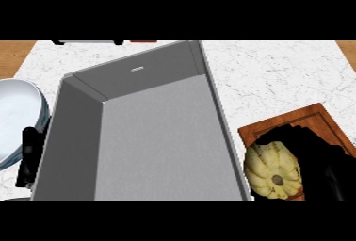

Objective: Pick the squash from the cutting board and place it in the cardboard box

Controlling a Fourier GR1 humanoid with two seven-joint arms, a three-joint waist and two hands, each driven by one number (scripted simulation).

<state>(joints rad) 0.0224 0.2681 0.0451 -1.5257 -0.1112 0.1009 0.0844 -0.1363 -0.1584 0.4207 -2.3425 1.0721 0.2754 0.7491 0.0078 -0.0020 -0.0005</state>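
A pale yellow, ribbed squash (272,170) lies on the wooden cutting board (292,123) at the right side of the white marbled worktop (278,70), toward its near edge, while the robot's right hand (321,155) covers the board's near right part, black against the brown wood. The hand's dark fingers (288,133) arch over the far side of the squash and reach down its right flank, apparently curled around it, though the black shape merges with shadow and the exact contact is hard to read. The squash sits flat on the board, its stem scar facing up, near the board's left edge. Just beside the board's left edge stands the large box (153,136), grey inside, open at the top, running from the worktop's near edge toward the far edge and filling the middle of the surface; its tall right wall lies close along the board. Past the box's left wall, at the worktop's left edge, a pale blue-white plate (17,117) is partly cut off by the view. The left hand (29,155) shows as a dark upright shape between the plate and the box's left wall; its fingers look straight and hold nothing.
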